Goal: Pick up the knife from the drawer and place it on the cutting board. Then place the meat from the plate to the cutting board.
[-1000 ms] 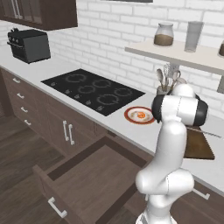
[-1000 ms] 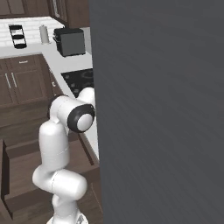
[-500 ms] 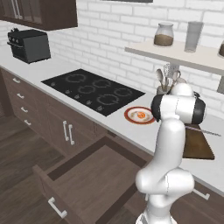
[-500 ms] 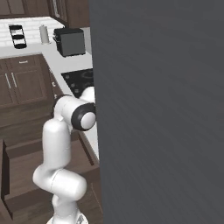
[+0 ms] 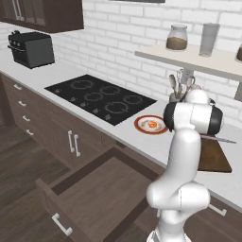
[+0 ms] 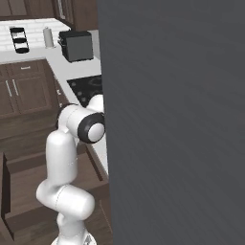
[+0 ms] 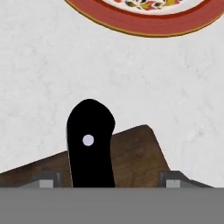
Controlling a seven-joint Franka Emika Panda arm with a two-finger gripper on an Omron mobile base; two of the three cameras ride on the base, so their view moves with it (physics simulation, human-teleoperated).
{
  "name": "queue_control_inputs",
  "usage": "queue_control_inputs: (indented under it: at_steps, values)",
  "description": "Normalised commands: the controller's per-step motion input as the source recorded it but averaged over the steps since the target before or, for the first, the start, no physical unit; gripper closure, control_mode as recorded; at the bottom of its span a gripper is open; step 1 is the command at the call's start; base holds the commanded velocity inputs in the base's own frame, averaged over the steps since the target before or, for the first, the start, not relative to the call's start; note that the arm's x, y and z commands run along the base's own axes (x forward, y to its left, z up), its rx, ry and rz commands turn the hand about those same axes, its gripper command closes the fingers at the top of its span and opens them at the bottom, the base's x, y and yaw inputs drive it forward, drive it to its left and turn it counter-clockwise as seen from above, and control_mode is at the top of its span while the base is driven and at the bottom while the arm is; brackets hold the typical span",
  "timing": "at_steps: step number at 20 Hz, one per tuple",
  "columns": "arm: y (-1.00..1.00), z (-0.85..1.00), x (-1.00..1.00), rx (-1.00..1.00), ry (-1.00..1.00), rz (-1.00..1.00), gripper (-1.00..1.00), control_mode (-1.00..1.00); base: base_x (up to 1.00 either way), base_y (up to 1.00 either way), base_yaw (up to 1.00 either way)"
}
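Hand: open around the knife's dark handle, above the cutting board
Knife blade: pointing out over the board's far edge
Plate: on the surface, near the board, meat on it
Drawer: pulled open

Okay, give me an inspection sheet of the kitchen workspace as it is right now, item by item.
Surface: pale counter with black cooktop.
Job's things: knife released on cutting board, handle past its corner, blade over it; meat on plate; drawer open.
Clutter: utensil holder, toaster, shelf jars.
Grippers: gripper open around the knife handle.
Cables: nothing seen.
Surroundings: white brick wall, dark cabinets; grey panel blocks right base view.
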Motion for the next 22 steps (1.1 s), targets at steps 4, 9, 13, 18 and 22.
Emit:
queue_control_inputs:
  at_steps: [4, 9, 13, 18, 22]
  values:
    - [0.34, 0.15, 0.00, 0.00, 0.00, 0.00, -1.00, -1.00, 0.00, 0.00, 0.00]
    - [0.04, 0.31, -0.02, -0.01, 0.00, 0.00, -1.00, -1.00, 0.00, 0.00, 0.00]
    - [0.11, 0.51, -0.12, 0.00, -0.01, 0.00, -1.00, -1.00, 0.00, 0.00, 0.00]
    - [0.79, 0.24, -0.02, -0.01, 0.00, -0.13, -1.00, -1.00, 0.00, 0.00, 0.00]
    - [0.99, 0.00, -0.06, 0.00, -0.02, -0.26, -1.00, -1.00, 0.00, 0.00, 0.00]
